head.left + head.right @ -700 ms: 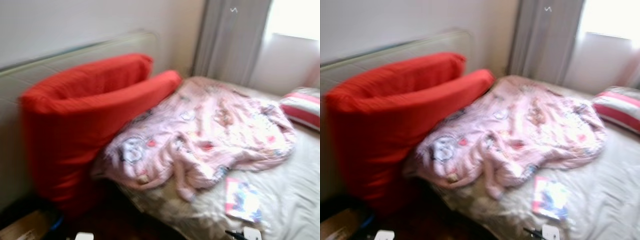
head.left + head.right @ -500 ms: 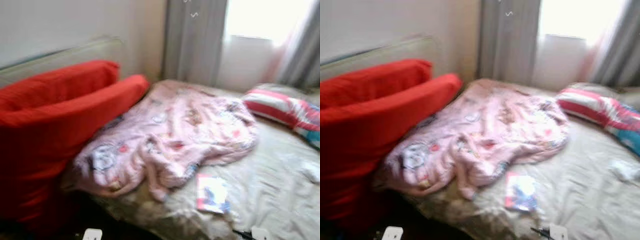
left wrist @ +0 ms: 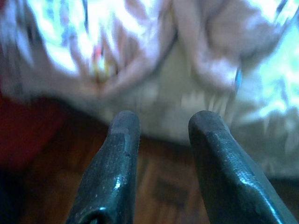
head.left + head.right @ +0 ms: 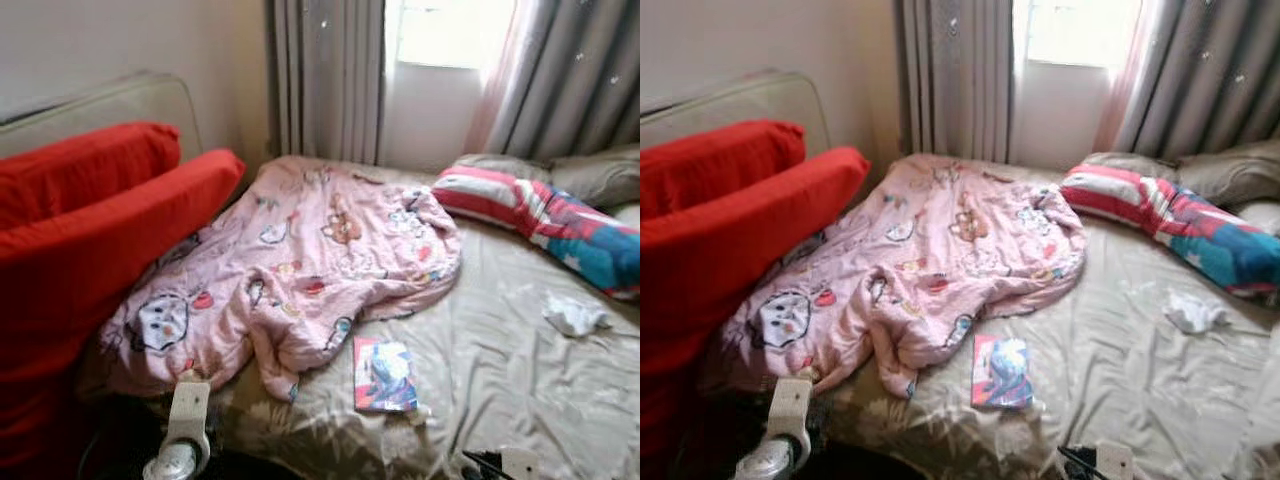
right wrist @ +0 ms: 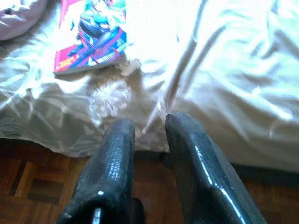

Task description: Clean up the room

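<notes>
Facing an unmade bed (image 4: 520, 330). Left gripper (image 3: 161, 128): fingers apart, empty, over wood floor short of the bed edge; crumpled pink blanket (image 4: 300, 270) just ahead. Right gripper (image 5: 148, 125): fingers narrowly parted, empty; comic book (image 5: 91, 35) ahead and to its left. Risk: fingers snagging the loose sheet when reaching for the book, dragging bedding.
</notes>
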You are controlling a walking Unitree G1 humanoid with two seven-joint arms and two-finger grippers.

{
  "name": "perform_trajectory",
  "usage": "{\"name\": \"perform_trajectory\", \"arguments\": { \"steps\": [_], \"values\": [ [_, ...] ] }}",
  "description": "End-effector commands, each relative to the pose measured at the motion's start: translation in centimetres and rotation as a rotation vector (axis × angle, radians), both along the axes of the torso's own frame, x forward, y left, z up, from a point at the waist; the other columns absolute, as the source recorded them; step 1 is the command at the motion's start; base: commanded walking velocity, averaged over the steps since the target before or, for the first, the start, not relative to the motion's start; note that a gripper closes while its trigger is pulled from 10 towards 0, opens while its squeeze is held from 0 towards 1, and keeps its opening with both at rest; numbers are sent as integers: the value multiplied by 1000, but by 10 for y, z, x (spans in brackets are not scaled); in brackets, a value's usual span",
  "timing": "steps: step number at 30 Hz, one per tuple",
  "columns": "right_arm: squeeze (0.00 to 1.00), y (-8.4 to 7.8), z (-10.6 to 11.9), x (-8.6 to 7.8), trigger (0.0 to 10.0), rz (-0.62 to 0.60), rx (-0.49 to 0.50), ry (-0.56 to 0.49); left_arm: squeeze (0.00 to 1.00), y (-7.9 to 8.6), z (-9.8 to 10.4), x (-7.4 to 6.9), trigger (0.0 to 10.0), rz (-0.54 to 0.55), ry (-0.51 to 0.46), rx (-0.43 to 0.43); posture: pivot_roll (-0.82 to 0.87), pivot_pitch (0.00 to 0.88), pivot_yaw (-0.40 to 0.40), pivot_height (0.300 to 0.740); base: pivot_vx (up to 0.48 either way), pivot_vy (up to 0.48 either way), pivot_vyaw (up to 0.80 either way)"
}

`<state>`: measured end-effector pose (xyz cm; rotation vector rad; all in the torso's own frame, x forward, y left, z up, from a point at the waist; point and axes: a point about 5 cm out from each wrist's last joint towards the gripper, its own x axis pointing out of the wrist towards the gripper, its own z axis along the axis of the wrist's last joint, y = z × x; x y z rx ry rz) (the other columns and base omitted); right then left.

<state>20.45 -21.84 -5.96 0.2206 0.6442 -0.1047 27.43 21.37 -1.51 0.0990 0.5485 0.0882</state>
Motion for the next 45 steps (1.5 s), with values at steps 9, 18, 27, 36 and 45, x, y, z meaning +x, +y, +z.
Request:
{"name": "perform_trajectory", "arguments": {
  "steps": [9, 18, 27, 36, 45],
  "values": [
    [0, -1, 8, 7, 10000, 36, -26, -78, 0, 3, 6, 5, 10000, 47, -55, -26, -26, 0, -29, 724, 0, 0, 0],
    [0, 0, 7, 7, 10000, 75, -29, -68, 0, 8, 4, -2, 10000, 72, -69, -17, -22, 0, -41, 724, 0, 0, 0],
    [0, 0, 7, 6, 10000, 61, -15, -70, 0, 4, 18, 14, 10000, 52, -144, -13, -21, 0, -31, 724, 0, 0, -758],
    [0, 0, 7, 6, 10000, 48, -8, -78, 0, -1, 23, 18, 10000, 39, -169, -11, -19, 0, -32, 724, 0, 0, -250],
    [0, 0, 7, 6, 10000, 54, -5, -72, 0, -11, 29, 24, 10000, 2, -216, -38, -19, 0, -34, 724, 97, 0, 0]
  ]
}}
